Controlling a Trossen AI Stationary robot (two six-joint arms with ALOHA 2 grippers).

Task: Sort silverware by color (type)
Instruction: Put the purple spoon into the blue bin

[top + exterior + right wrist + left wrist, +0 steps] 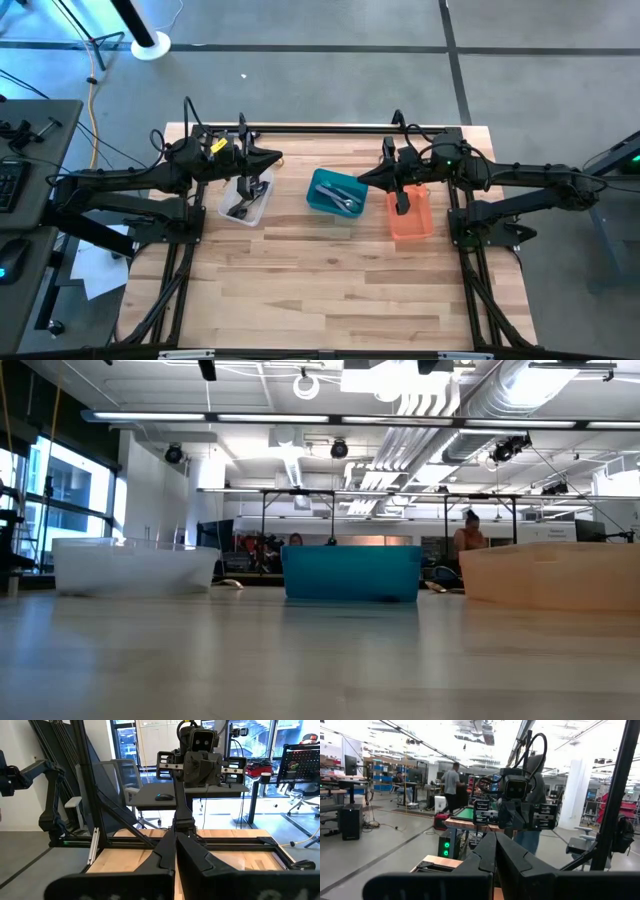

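Three bins stand in a row on the wooden table: a clear bin (245,201), a teal bin (335,193) and an orange bin (411,214). Dark silverware (240,208) lies in the clear bin and shiny silver silverware (345,198) in the teal bin. The orange bin looks empty. My left gripper (277,158) hovers shut above the clear bin's far end, pointing level toward the table's right. My right gripper (362,179) hovers shut between the teal and orange bins, pointing left. Both are shut on nothing (495,842) (175,840).
A black rail (330,128) runs along the table's far edge behind the bins. Bare wood (320,290) stretches from the bins to the near edge. From table height, the bins (352,572) stand side by side, with people in the room beyond.
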